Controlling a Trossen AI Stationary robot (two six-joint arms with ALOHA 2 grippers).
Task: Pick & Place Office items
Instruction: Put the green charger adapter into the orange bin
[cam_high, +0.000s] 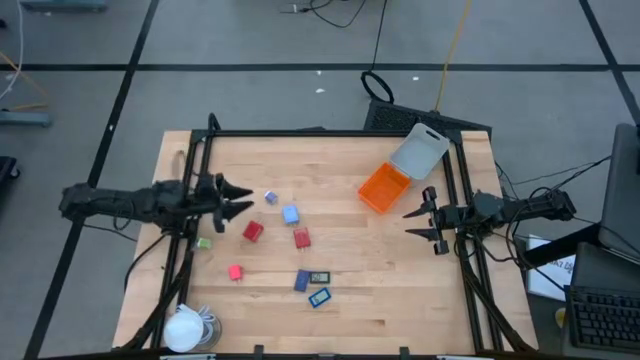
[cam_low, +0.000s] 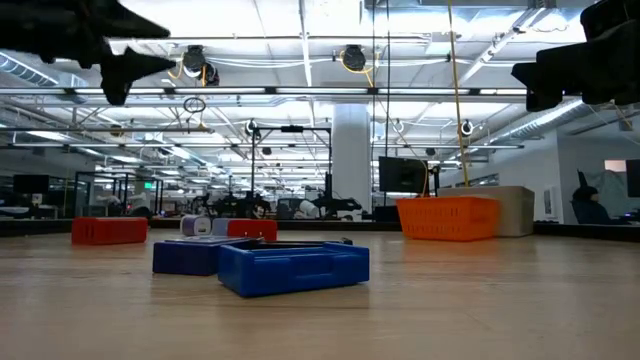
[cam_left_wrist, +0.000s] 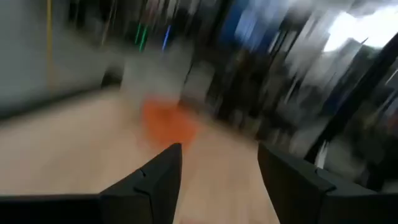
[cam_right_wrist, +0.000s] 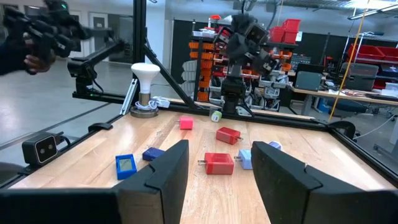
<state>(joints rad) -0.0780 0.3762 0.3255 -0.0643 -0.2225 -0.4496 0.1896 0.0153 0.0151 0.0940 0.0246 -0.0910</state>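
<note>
Presently, on the pale wooden worktop (cam_high: 330, 290):

Left gripper (cam_high: 243, 197): raised over the worktop's left side, fingers parted, nothing between them. Its own wrist view is smeared; only an orange patch beyond the two dark fingers (cam_left_wrist: 155, 180) can be made out there.

Right gripper (cam_high: 418, 222): raised over the right side, fingers likewise parted and empty, well apart from the items.

Office items, scattered left of centre:
- small pale purple cube (cam_high: 271, 198), nearest the left gripper;
- pale blue cube (cam_high: 291, 214), just beside it;
- two red plastic blocks (cam_high: 252, 231) and (cam_high: 301, 238), metal prongs showing in the right wrist view;
- smaller pinkish-red block (cam_high: 235, 272), set apart toward the near edge;
- dark blue flat piece (cam_high: 302, 281), touching or nearly touching a dark flat rectangle (cam_high: 319, 277); which cannot be told;
- blue flat rectangle with a pale face (cam_high: 320, 297), just below those;
- tiny green piece (cam_high: 204, 243) by the left frame rail, shape too small to tell.

From the low view the two blue pieces overlap and hide most of what lies behind them.

Other: orange plastic tray (cam_high: 383, 187) with grey lid (cam_high: 419, 150) hinged open, upper right; white round lump with a cord (cam_high: 184, 328) at the near left corner, just inside the frame edge.
</note>
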